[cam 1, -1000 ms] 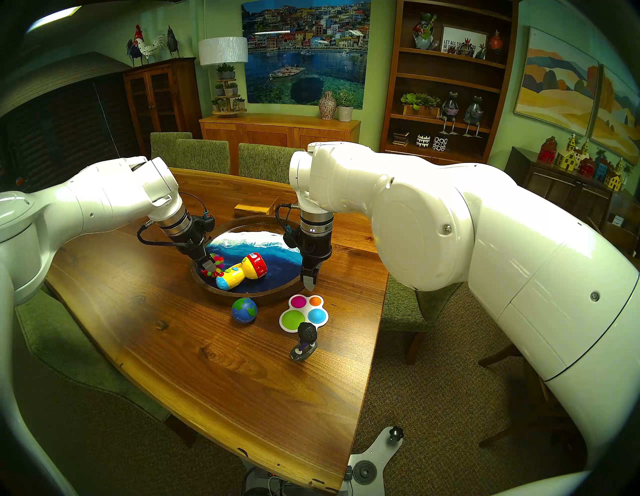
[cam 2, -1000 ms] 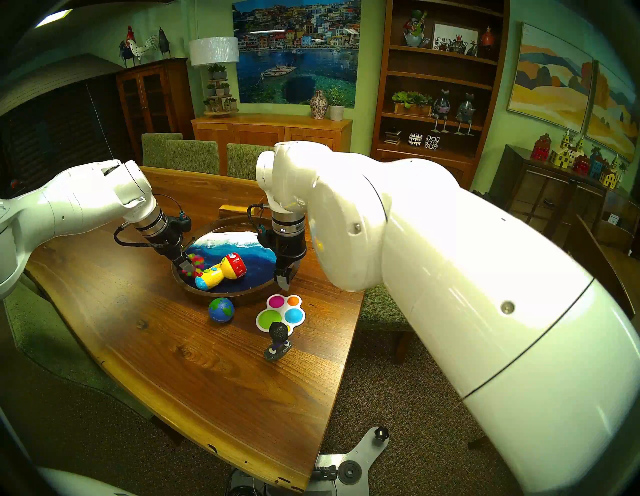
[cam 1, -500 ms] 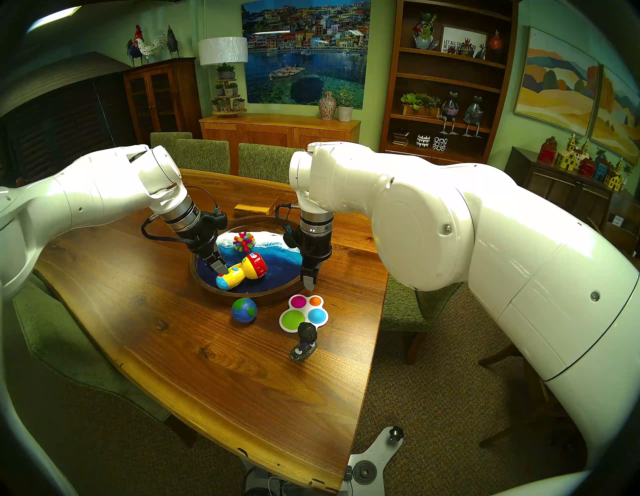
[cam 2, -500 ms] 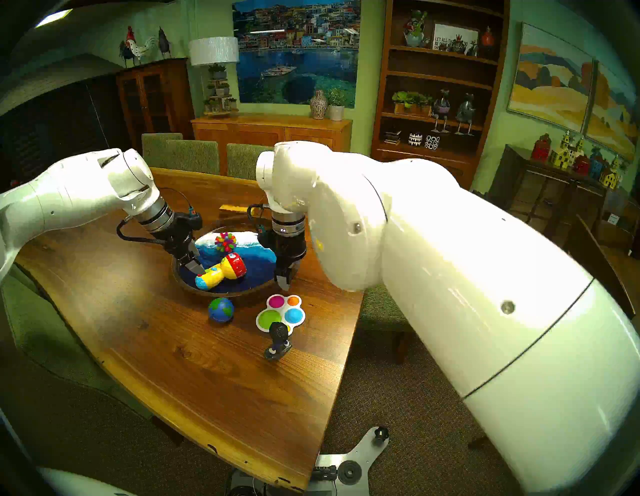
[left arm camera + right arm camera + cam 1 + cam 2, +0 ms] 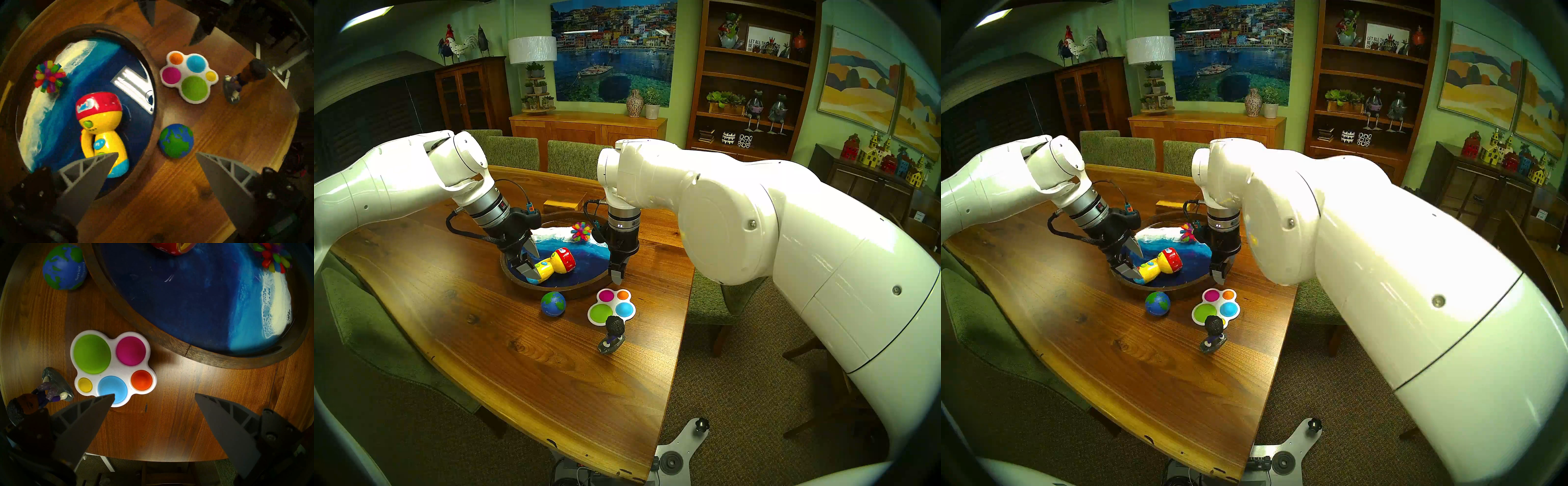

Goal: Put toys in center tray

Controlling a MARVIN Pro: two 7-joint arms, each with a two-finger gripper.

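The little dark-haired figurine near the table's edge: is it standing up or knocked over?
Standing upright. In the head view the figurine rests on its grey base on the table, head topmost, just in front of the popper, outside the tray.

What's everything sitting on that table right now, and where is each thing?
tray: one, round, dark wood rim, blue and white wave surface, mid-table.
flashlight: one, yellow with red head, lying in the tray.
spiky ball: one, rainbow, in the tray near its far rim.
globe ball: one, blue and green, on the table just outside the tray.
popper: one, white with coloured bubbles, on the table beside the globe ball.
figurine: one, dark hair, purple outfit, standing nearest the table edge.
wooden block: one, light wood, behind the tray.
left claw: open, empty, over the tray.
right claw: open, empty, over the tray's right rim.
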